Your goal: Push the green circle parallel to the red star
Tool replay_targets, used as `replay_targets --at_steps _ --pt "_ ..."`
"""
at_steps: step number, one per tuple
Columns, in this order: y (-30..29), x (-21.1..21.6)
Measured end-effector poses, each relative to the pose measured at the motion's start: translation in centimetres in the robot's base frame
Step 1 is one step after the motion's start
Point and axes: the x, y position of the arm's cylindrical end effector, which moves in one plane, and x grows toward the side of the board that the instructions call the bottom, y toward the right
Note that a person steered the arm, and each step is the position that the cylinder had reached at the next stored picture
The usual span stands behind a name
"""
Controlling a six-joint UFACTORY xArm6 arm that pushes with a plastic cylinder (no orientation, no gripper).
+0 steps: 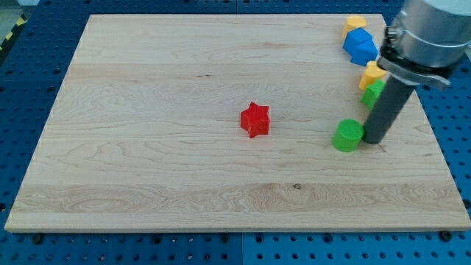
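I have no jaws to open or close; my tip point(373, 140) rests against the green circle point(347, 136) on its right side, placed to push it left toward the red star point(255, 119).

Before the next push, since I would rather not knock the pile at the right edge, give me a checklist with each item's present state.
1. My tip is against the green circle: ok, it sits at the circle's right side, seemingly touching.
2. Path from the green circle to the red star: ok, only bare board lies between them.
3. Green circle level with the red star: not ok, it lies slightly nearer the view's bottom and far to the right.
4. Rod clear of the other green block: cannot tell, the rod overlaps it.
5. Blue block and yellow blocks away from the push line: ok, they lie toward the view's top.
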Motion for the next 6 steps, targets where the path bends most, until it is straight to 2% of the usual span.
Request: replay_targets --at_steps 2,4,6 --pt "-0.9 3.5" --pt "-2.9 1.9" --pt "-9.0 1.5"
